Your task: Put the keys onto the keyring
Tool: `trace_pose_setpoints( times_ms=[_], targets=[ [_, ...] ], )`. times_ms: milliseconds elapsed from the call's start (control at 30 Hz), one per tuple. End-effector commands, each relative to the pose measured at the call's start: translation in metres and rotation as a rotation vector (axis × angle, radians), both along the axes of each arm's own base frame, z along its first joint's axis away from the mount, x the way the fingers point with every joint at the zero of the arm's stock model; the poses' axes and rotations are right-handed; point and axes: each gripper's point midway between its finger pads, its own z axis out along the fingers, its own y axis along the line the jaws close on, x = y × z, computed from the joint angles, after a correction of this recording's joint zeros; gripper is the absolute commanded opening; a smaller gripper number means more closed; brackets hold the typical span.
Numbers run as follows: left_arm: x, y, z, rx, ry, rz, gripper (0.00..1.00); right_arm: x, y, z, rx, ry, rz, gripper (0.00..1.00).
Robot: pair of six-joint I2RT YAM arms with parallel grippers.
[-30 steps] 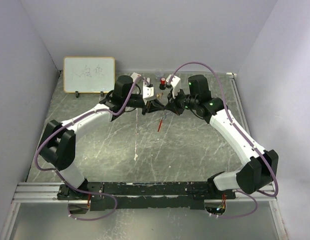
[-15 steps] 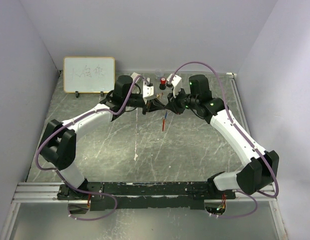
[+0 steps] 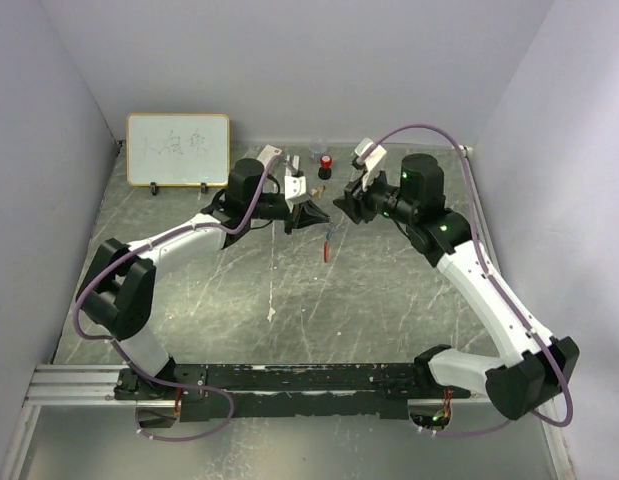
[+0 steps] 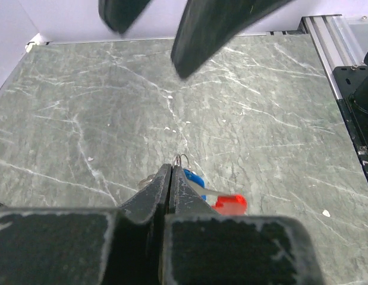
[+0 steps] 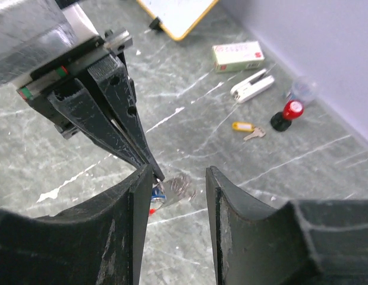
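Silvery bead-chain keyring with a flat red plastic tag (image 4: 231,203): hanging from the left gripper, toward the far edge of the table (image 4: 261,107)
Left gripper (image 4: 172,175): pinched tight on the keyring
Tiny blue-headed key (image 4: 192,178): right against those fingertips, beside the tag
Right gripper (image 5: 179,172): jaws apart, holding nothing, just beside the left gripper

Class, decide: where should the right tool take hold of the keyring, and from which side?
Probably the red tag, pinched across its flat faces, approached from the right tool's own side. The left tool, shut, covers the keyring's top, and the tag dangles clear below it, the broadest part showing.
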Motion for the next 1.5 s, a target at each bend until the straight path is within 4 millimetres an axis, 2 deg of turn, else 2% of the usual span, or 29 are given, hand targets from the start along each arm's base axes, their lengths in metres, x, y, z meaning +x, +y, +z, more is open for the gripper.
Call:
trace_pose_setpoints(
  times_ms=[0,267,567,700,1000,1467],
  targets=[
    [0.0,0.001,0.031,-0.083,-0.075,-0.008,0.07,0.0,-0.006,0.019,0.053,-0.071,-0.027,0.42],
    [0.002,0.024,0.058,-0.21,-0.075,-0.033,0.07,-0.008,-0.002,0.002,0.051,-0.025,0.032,0.41],
    [-0.009,0.028,0.073,-0.289,-0.086,-0.086,0.07,-0.011,0.009,-0.009,0.069,-0.003,0.092,0.41],
    [-0.017,0.032,0.081,-0.336,-0.087,-0.109,0.06,-0.009,0.012,-0.008,0.079,-0.015,0.104,0.39],
    [-0.031,0.036,0.088,-0.41,-0.05,-0.144,0.07,-0.008,0.019,-0.005,0.103,-0.021,0.14,0.34],
    [-0.027,0.036,0.086,-0.432,-0.03,-0.136,0.07,-0.019,0.022,0.007,0.123,-0.059,0.187,0.31]
  ],
)
